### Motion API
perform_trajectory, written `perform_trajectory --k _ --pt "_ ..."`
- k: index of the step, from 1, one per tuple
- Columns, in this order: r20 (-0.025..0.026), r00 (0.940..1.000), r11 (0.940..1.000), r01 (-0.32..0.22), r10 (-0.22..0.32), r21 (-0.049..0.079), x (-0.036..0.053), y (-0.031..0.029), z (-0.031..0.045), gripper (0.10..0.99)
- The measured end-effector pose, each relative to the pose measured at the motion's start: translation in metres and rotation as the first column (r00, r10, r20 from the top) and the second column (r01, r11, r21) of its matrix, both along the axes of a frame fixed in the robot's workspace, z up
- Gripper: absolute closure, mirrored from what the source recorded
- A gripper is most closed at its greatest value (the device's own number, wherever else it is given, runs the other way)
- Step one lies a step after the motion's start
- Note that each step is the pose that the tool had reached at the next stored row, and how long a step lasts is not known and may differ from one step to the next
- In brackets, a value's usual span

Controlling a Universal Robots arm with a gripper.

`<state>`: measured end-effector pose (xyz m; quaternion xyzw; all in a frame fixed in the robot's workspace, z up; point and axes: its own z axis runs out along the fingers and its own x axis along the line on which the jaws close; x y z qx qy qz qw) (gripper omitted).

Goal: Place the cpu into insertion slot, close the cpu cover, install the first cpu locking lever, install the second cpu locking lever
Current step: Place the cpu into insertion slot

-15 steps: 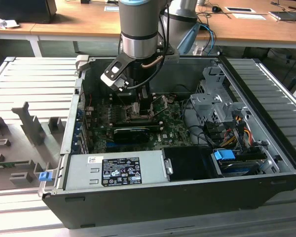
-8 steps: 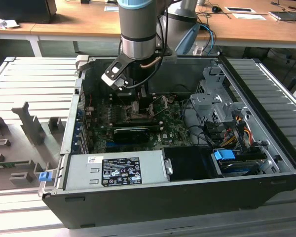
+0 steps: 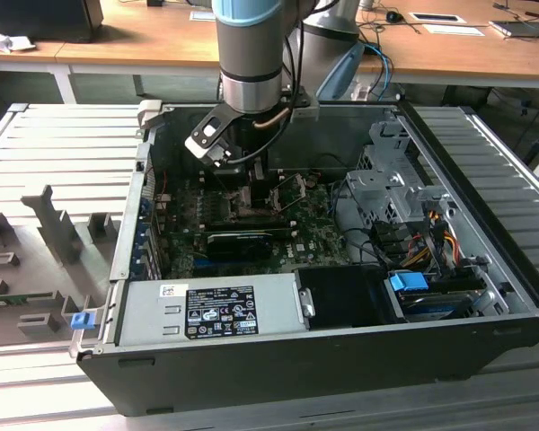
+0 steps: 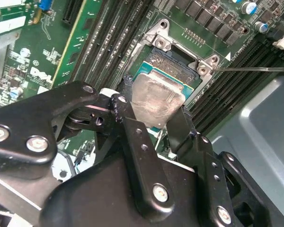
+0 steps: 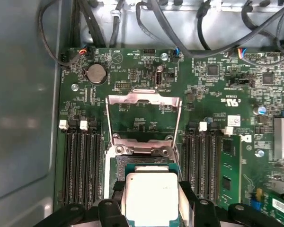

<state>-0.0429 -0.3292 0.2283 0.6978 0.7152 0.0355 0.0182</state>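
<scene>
Here, the arm (image 3: 251, 54) reaches down into an open computer case (image 3: 341, 359) that lies on its side on a ribbed grey worktop (image 3: 63, 144). The claw (image 4: 151, 106) is closed to the width of the cpu (image 4: 156, 97), with one black finger (image 4: 125, 111) against each of two opposite edges and the silvery top facing up between them. In the first wrist view the cpu (image 5: 151, 196) sits in the claw (image 5: 151, 204) directly over the socket (image 5: 142, 163), covering the part of it nearest the claw. I cannot tell whether the chip touches the socket or hangs just above it. In the second wrist view it looks slightly tilted, and the socket's (image 4: 173, 64) bare contact field shows just beyond the claw's tips.

The cpu cover (image 5: 144, 100) stands swung open past the far edge of the socket, away from the claw, so its big square opening frames the green board (image 5: 213, 94) behind it. A thin metal rod (image 4: 255, 68) sticks out sideways from one socket corner. Rows of dark memory slots (image 5: 80, 165) run along both sides of the claw. A round coin battery (image 5: 95, 73) lies farther off, beyond the cover.
</scene>
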Motion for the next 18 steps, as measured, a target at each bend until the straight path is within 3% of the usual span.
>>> perform_trajectory --k 3,13,18 --pt "0.0 1.0 1.0 0.0 0.0 0.0 -0.0015 0.0027 -0.0063 0.557" --pt "-0.0001 0.9993 0.9993 0.038 -0.038 -0.001 -0.0025 0.0065 -0.0158 0.557" --pt "0.0003 0.9993 0.9993 0.038 -0.038 -0.008 -0.0025 0.0066 -0.0199 0.557"
